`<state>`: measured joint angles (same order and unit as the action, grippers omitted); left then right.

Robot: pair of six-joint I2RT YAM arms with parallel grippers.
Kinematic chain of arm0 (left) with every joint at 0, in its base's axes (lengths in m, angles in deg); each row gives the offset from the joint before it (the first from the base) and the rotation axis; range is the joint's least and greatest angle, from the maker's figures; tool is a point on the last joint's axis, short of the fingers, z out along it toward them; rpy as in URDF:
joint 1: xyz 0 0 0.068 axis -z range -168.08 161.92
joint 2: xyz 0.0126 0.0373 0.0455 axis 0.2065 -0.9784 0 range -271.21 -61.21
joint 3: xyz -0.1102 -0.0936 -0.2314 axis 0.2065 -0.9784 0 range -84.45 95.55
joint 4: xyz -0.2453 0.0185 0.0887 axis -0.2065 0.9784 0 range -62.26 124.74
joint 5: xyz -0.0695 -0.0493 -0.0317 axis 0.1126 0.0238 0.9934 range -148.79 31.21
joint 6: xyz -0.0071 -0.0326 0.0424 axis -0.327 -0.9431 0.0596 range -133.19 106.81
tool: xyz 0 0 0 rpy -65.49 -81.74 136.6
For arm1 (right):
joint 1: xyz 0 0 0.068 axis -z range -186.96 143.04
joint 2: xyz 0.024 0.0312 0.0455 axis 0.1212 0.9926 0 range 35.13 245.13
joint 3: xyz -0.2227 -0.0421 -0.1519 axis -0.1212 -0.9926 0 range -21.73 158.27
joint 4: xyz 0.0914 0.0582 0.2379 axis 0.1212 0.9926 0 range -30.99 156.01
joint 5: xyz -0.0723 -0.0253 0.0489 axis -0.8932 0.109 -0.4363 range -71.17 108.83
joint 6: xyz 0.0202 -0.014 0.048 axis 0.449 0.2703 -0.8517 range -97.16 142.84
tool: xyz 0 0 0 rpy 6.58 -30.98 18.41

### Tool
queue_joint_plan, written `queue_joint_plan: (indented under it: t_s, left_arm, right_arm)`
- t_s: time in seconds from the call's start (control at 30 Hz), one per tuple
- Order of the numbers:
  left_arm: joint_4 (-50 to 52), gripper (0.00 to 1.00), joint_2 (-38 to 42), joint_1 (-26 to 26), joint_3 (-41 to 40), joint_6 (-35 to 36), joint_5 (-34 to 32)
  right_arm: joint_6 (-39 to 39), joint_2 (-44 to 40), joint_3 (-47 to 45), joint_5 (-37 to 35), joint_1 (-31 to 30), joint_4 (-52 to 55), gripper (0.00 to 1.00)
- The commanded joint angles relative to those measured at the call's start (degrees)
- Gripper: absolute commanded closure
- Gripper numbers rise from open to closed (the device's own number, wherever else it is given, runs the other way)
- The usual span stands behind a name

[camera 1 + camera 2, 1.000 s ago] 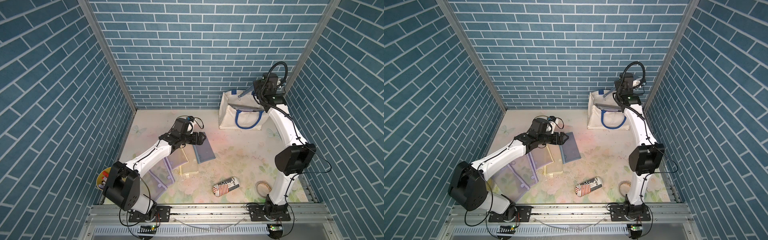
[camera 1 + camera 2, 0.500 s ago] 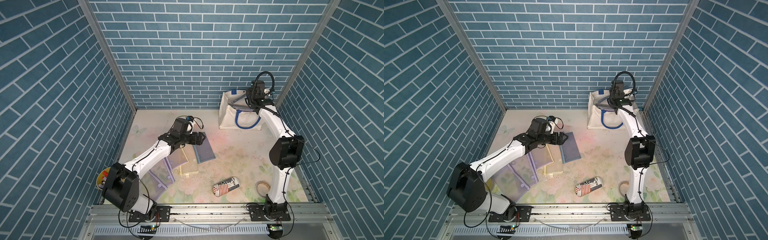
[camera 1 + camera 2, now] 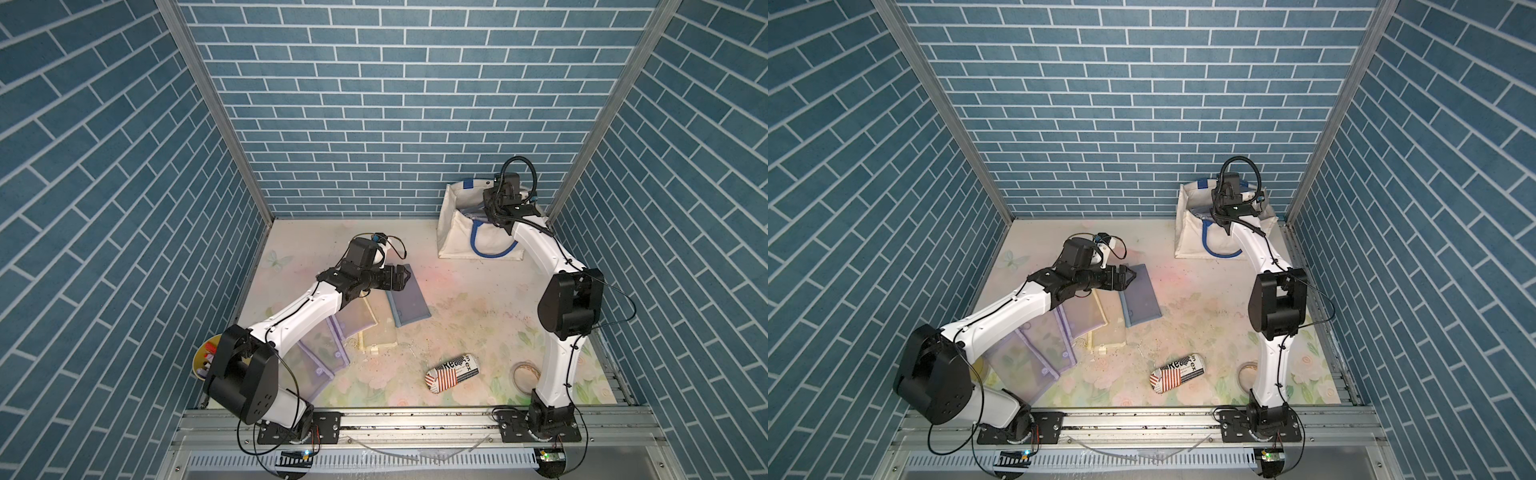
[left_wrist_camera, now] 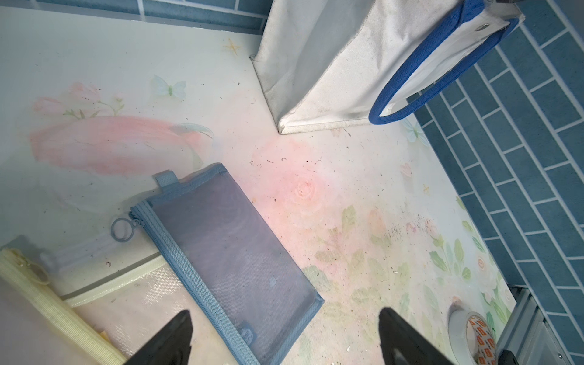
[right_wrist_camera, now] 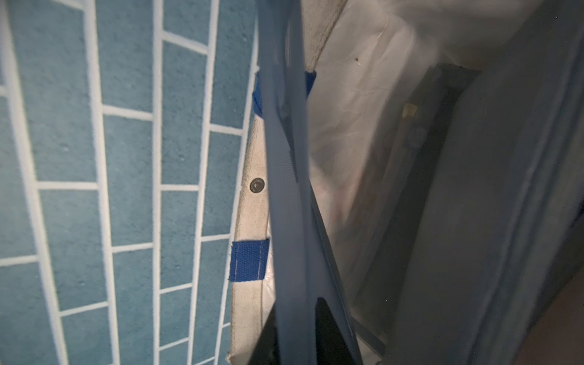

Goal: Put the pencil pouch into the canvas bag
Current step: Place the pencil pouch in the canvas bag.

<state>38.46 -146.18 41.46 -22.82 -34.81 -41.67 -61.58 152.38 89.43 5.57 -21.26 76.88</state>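
Observation:
The off-white canvas bag (image 3: 457, 237) (image 3: 1192, 239) with blue handles stands at the back right, also in the left wrist view (image 4: 316, 63). My right gripper (image 3: 489, 211) (image 3: 1219, 210) reaches down into its mouth. In the right wrist view the gripper (image 5: 298, 306) has a grey-blue pencil pouch (image 5: 284, 158) standing edge-on between its fingers, just inside the bag's rim (image 5: 249, 221). My left gripper (image 3: 401, 276) (image 4: 284, 311) hovers open and holds nothing, over a blue mesh pouch (image 4: 227, 246) (image 3: 407, 297) lying flat mid-table.
Purple pouches (image 3: 320, 357) and pale yellow pouches (image 3: 374, 332) lie under the left arm. A flag-printed case (image 3: 453, 371) and a tape roll (image 3: 524, 376) (image 4: 471, 335) sit near the front. A yellow bowl (image 3: 205, 357) is at the left edge. More dark pouches (image 5: 474, 221) lie inside the bag.
My right arm swung in from the back right corner and lowered the pouch into the bag's mouth. The left arm has stayed put.

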Motion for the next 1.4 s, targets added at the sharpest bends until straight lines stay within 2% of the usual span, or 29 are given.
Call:
queue_joint_plan:
  t_s: [0.0,0.4,0.5,0.53,0.67,0.97,1.17,1.37]
  left_arm:
    - [-1.4,0.07,0.4,0.1,-1.0,-0.4,-0.5]
    - [-3.2,0.07,0.3,0.1,-2.8,-1.0,-0.4]
    - [-3.0,0.07,0.3,0.1,-2.9,-1.2,-0.6]
    - [-2.7,0.07,0.2,0.1,-2.8,-1.4,-0.7]
    - [-0.7,0.08,-1.1,0.1,-2.4,-2.8,-0.1]
    - [3.9,0.07,-5.7,0.1,-1.0,-10.8,3.8]
    - [2.1,0.07,-4.4,0.0,-4.2,-13.9,4.0]
    - [2.8,0.07,-2.8,0.0,-5.9,-14.2,3.9]
  right_arm:
    - [0.4,-3.5,0.5,2.2,0.0,3.0,0.71]
    - [4.6,-10.3,-2.6,6.6,0.1,6.5,0.44]
    - [10.1,-11.3,-2.1,8.5,0.0,6.5,0.30]
    - [13.5,-11.2,-0.6,9.5,-0.2,8.2,0.29]
    - [28.0,-11.8,2.5,14.7,-2.2,12.0,0.28]
    - [56.9,-17.1,-1.6,23.1,-11.8,20.9,0.27]
    - [59.5,-19.7,-9.8,30.1,-13.2,21.9,0.27]
    - [59.8,-18.3,-15.2,32.1,-14.7,22.9,0.27]
